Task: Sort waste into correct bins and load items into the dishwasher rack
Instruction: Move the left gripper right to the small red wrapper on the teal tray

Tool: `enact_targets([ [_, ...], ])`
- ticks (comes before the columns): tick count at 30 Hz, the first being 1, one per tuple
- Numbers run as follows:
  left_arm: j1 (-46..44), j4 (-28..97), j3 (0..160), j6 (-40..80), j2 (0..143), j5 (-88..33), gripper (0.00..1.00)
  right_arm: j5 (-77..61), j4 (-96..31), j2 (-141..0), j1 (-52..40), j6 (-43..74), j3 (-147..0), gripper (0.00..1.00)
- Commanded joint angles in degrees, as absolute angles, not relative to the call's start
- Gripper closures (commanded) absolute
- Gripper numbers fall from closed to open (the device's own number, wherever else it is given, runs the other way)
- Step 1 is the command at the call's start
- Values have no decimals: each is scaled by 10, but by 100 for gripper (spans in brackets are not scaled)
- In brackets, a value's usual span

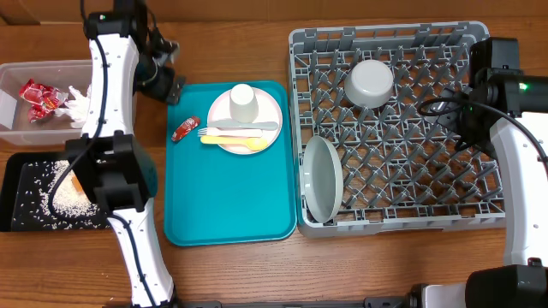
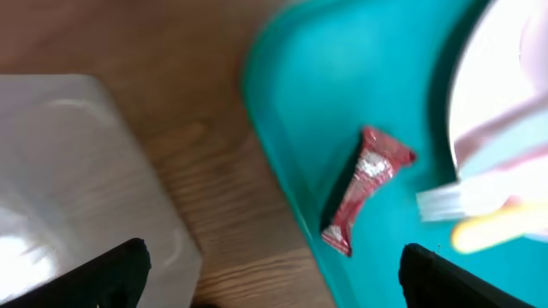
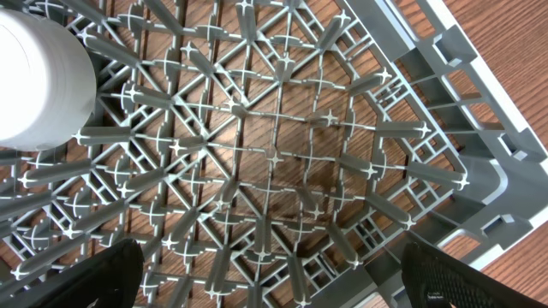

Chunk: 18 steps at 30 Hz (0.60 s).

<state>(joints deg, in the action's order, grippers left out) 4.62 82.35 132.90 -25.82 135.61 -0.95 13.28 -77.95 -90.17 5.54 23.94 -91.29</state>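
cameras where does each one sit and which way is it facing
overhead: fixed above, looks straight down on teal tray, dishwasher rack, left arm, right arm
left wrist: on left arm, looks down at red wrapper near tray's edge, clear tub; open left gripper at bottom
right wrist: on right arm, looks down at rack's grid floor, grey bowl; open right gripper at bottom
shared: overhead and left wrist both show the wrapper

Overhead, bright even light falls on the bench (image 1: 248,274), sharp, with only faint shadows. The left wrist view is smeared: red wrapper (image 2: 368,184) and teal tray (image 2: 342,85) soft, pale plate (image 2: 497,77) washed out. The right wrist view shows the dishwasher rack (image 3: 274,162) crisply.
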Motion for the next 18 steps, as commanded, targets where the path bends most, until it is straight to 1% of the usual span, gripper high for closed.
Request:
enact_targets([
  [1,52,824,1301,-375,1350,-91,5,132,-776,-900,56,240,-919,0],
  [4,52,822,1295,-419,1350,-112,8,132,-776,-899,56,240,-919,0],
  [8,52,817,1295,-467,1350,-131,7,132,-776,-900,56,240,-919,0],
  [12,52,816,1293,-486,1358,-142,2,132,-776,-899,56,240,-919,0],
  [18,52,819,1291,-507,1395,-152,4,132,-776,-899,56,240,-919,0],
])
